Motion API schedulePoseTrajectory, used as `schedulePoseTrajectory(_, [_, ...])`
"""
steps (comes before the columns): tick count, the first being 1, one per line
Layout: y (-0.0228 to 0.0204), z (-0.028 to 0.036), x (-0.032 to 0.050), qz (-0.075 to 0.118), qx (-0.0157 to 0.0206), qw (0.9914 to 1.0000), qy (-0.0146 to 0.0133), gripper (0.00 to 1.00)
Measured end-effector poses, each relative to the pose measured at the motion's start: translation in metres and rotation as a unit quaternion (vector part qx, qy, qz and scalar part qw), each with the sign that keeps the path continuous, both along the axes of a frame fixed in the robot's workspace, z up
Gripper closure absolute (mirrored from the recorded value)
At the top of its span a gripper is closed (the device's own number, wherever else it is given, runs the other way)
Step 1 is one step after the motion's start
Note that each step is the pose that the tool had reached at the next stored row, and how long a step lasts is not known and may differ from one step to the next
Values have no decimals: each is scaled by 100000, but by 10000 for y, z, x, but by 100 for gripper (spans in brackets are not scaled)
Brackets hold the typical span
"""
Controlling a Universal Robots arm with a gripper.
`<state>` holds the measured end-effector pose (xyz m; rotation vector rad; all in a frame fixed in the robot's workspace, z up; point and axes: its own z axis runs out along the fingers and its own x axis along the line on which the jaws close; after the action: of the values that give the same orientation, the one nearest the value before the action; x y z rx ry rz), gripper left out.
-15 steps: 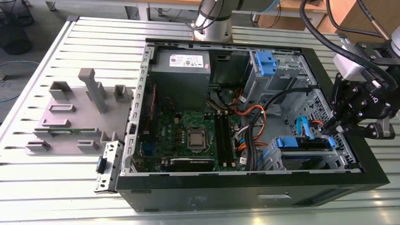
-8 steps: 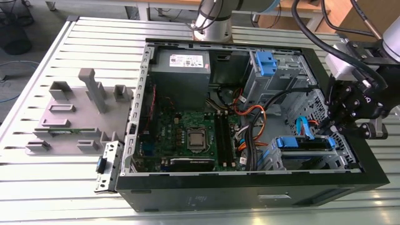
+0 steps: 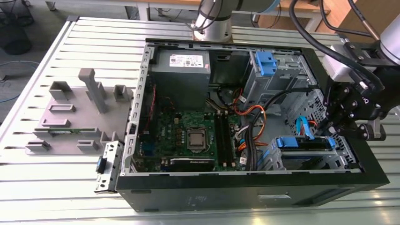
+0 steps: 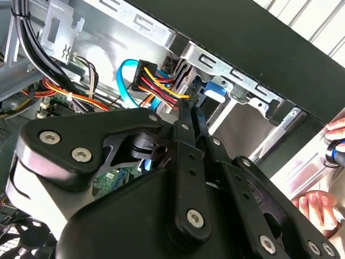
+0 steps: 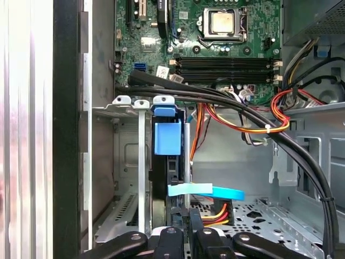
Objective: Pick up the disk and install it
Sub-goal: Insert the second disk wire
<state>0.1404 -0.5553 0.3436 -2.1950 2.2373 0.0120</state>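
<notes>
Your gripper (image 5: 183, 229) is down inside the open computer case (image 3: 250, 185), fingers pressed together and empty near the back edge of the disk (image 5: 167, 162). That disk sits upright in the drive cage (image 5: 126, 162), its blue carrier showing in the first wrist view. A light blue ribbon cable (image 5: 207, 190) and red-yellow power wires (image 5: 215, 216) lie just beside it, motherboard (image 5: 215, 48) further off.
</notes>
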Motion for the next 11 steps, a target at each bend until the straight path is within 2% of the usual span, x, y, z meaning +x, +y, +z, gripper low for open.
schedulePoseTrajectory(9, [-84, 0, -2, -9, -6, 100000, -5, 84])
schedulePoseTrajectory(11, [-91, 0, -2, -9, -34, 100000, -7, 84])
